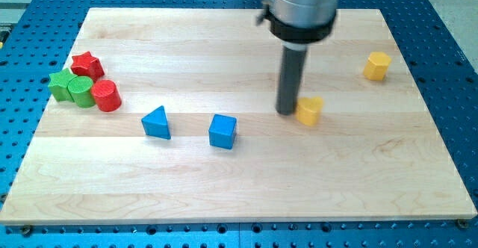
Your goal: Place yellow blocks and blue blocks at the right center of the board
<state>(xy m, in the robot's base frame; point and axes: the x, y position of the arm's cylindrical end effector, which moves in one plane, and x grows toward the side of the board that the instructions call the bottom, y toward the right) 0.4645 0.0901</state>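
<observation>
My tip [287, 111] stands near the board's middle, touching the left side of a yellow block [309, 110]. A second yellow block [377, 66], hexagonal, sits at the upper right of the board. A blue cube [222, 131] lies to the left of my tip and a little below it. A blue triangular block [157, 122] lies further to the left.
At the view's left a cluster stands together: a red star [87, 64], a red cylinder [107, 95], a green cylinder [81, 91] and a green block [61, 84]. The wooden board [239, 188] lies on a blue perforated table.
</observation>
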